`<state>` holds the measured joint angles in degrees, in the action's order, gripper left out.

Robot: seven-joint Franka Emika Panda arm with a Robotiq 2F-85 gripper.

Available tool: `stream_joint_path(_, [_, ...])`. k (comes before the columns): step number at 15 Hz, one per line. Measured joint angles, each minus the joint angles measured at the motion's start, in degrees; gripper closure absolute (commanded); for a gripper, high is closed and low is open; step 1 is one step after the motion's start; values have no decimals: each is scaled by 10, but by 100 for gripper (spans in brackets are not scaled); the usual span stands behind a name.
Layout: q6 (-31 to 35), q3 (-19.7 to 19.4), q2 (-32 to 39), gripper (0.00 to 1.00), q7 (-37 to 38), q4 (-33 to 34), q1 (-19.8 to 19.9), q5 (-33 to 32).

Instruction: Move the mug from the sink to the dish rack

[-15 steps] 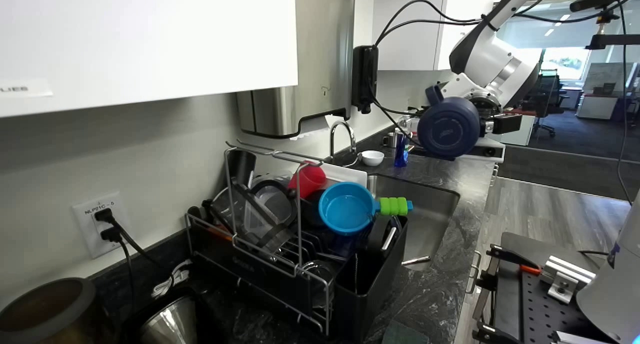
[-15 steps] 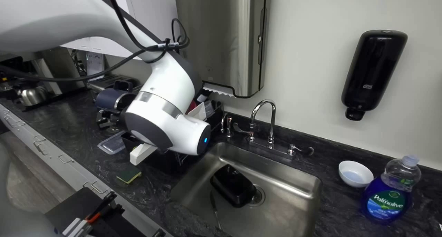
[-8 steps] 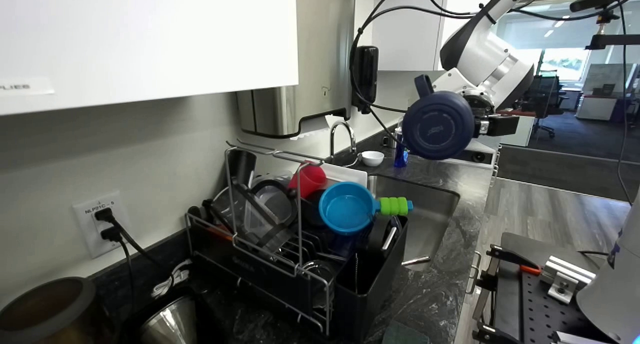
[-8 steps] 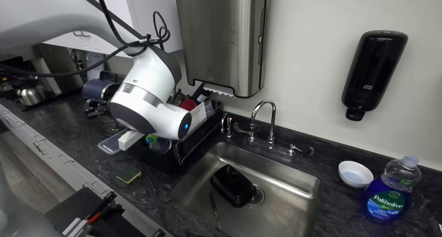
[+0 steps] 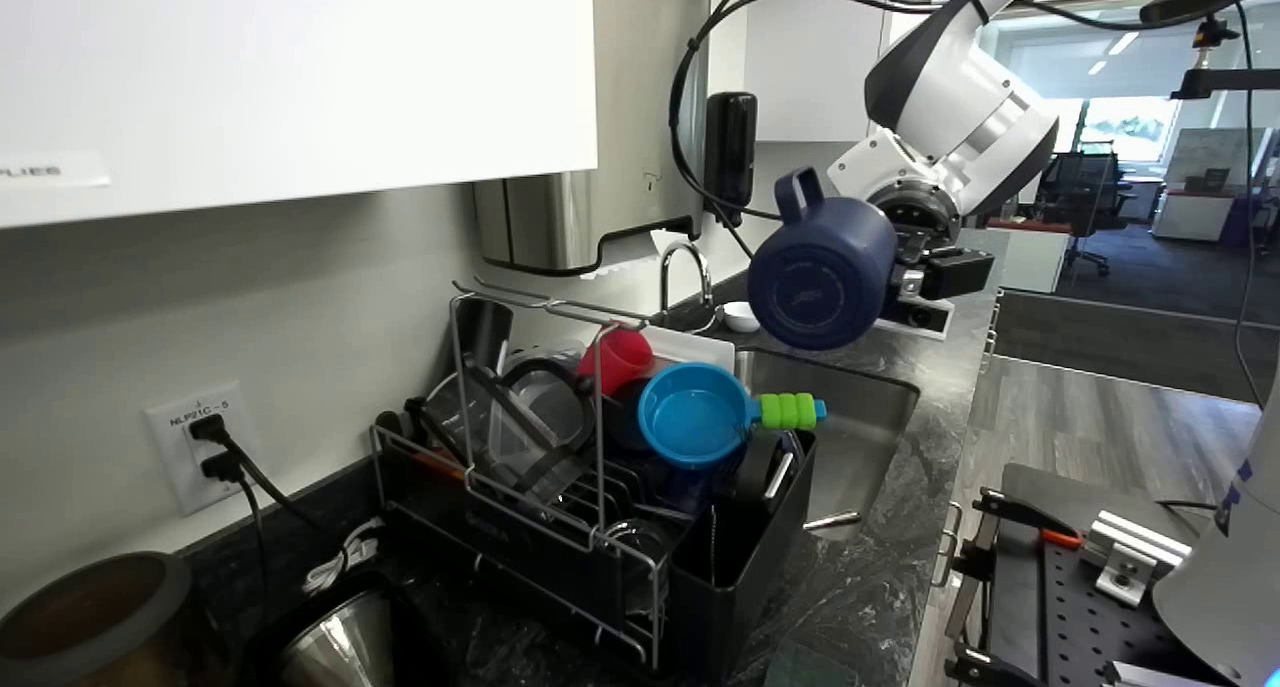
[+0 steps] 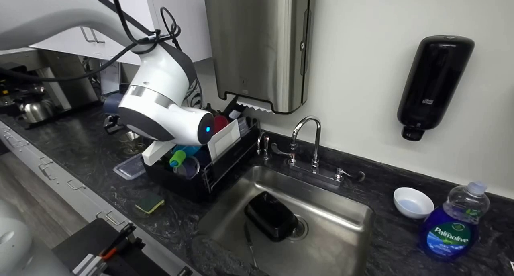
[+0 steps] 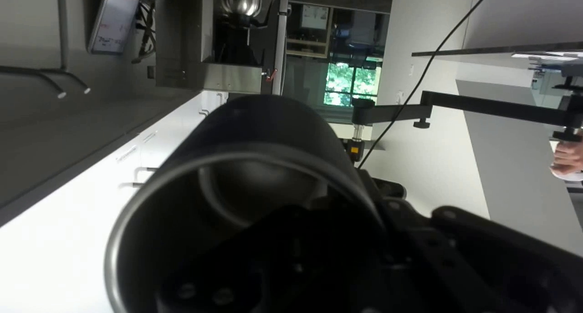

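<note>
The arm point(image 5: 965, 127) slopes downward, end effector point(image 5: 905, 272) clamping the tilted mug point(image 5: 822, 267).

Navy mug point(image 5: 820, 277), black marbled countertop point(image 6: 100, 175) (grey-veined)

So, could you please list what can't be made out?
In an exterior view, much of the mug: behind the arm.
In an exterior view, the mark on its base: illegibly small.
There too, the floor of the dish rack: mostly under dishes.
Wrist view, a hand: cut off by the right edge.
</note>
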<state>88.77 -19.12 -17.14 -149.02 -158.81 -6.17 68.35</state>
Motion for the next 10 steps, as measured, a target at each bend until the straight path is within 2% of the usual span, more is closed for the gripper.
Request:
stream_joint_path(5, [69,-51,2,98,1,0,-69,10])
stream_joint_path(10, [93,-100,12,98,1,-1,-137,11])
